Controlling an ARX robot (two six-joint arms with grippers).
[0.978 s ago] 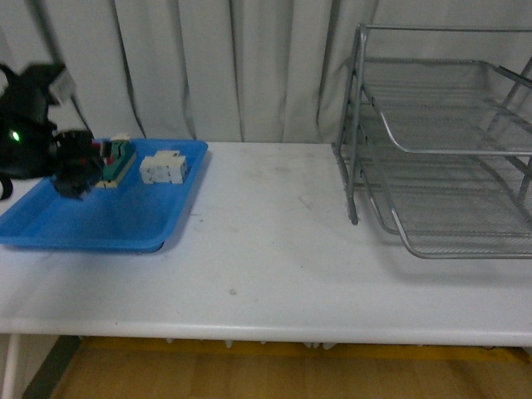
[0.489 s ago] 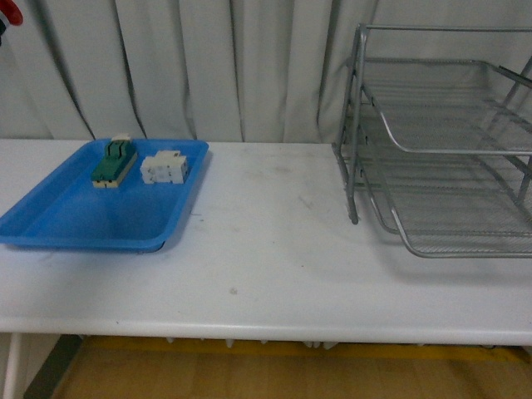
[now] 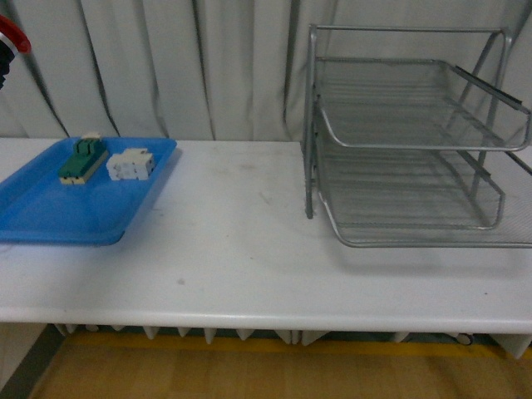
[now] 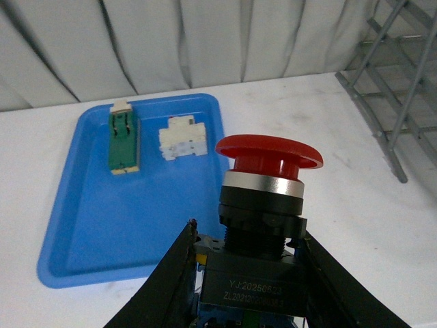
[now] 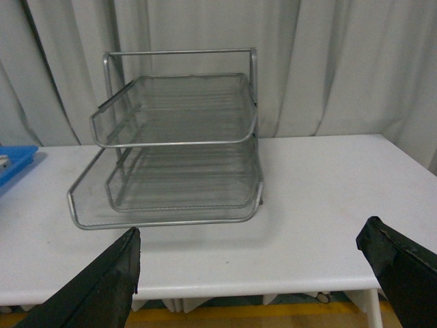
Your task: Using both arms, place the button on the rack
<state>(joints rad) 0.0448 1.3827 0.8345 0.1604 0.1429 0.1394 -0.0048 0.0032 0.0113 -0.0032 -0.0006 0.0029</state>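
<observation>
In the left wrist view my left gripper (image 4: 247, 232) is shut on the button (image 4: 268, 152). Its red mushroom cap points away from the wrist and its black body sits between the two black fingers, held well above the table. In the front view only a sliver of red (image 3: 12, 37) shows at the top left edge. The rack (image 3: 416, 146), a silver wire-mesh organiser with stacked tiers, stands on the right of the white table. It also shows in the right wrist view (image 5: 171, 143) and at the edge of the left wrist view (image 4: 389, 89). My right gripper (image 5: 249, 236) is open and empty, facing the rack from the table's near side.
A flat blue tray (image 3: 50, 212) lies on the left of the table and holds a green terminal block (image 3: 81, 160) and a white connector (image 3: 131, 164). They also show in the left wrist view: tray (image 4: 102, 225), block (image 4: 123, 142), connector (image 4: 183, 139). Grey curtains hang behind the table.
My left gripper lifted the button out of the blue tray and rose to the top left edge of the front view. The front view shifted, so the rack now shows further left.
</observation>
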